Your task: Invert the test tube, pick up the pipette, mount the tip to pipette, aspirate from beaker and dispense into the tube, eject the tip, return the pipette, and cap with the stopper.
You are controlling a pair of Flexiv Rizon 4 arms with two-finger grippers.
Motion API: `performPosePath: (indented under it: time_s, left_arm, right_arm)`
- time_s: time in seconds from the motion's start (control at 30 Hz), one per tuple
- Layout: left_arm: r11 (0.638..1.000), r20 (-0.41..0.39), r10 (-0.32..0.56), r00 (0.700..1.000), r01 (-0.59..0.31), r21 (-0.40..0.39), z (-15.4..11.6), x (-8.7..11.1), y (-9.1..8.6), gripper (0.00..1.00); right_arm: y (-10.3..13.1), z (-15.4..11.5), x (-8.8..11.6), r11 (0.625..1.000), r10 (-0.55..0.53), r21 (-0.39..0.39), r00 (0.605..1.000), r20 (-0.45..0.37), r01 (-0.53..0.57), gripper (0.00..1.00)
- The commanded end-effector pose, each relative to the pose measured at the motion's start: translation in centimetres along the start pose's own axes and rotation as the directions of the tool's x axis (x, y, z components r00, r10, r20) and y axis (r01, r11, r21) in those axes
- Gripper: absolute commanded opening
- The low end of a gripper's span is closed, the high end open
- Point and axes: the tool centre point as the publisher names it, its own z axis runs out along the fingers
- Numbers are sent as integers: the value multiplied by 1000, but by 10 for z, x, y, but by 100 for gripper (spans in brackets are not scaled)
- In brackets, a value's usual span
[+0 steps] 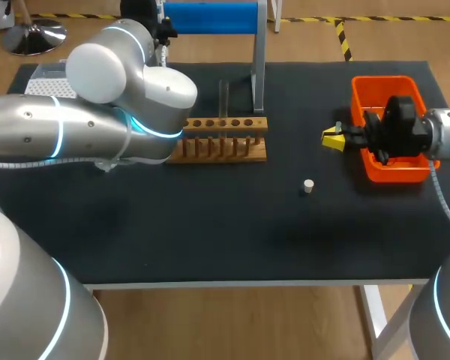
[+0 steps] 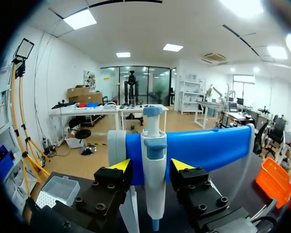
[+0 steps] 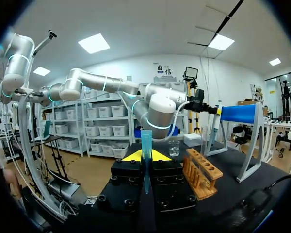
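Two risks: my left gripper (image 2: pixel 152 166) stands open astride the pipette (image 2: pixel 153 145) hanging at the desk's far edge, so a skewed close could unseat it; my right gripper (image 3: pixel 146 156), clamped on the upright pipette tip (image 3: pixel 146 140) near the right edge, might drop it. The beaker (image 3: pixel 173 148) seems to hold clear liquid.
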Motion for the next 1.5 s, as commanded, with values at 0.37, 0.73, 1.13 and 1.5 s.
performPosePath:
  time_s: [0.37,0.73,1.13,1.5]
  left_arm:
    - [1000,6,-13,1000,13,8,9,1,3,47]
    - [1000,10,-20,1000,20,7,12,2,3,47]
    - [1000,13,-22,1000,22,5,14,2,2,29]
    - [1000,18,-27,999,27,0,14,2,4,0]
  right_arm:
    - [1,-1,1,1000,0,2,1000,1,0,0]
    - [1,-1,1,1000,0,2,1000,1,0,0]
    - [1,-1,1,1000,0,2,1000,1,0,0]
    - [1,-1,1,1000,0,2,1000,1,0,0]
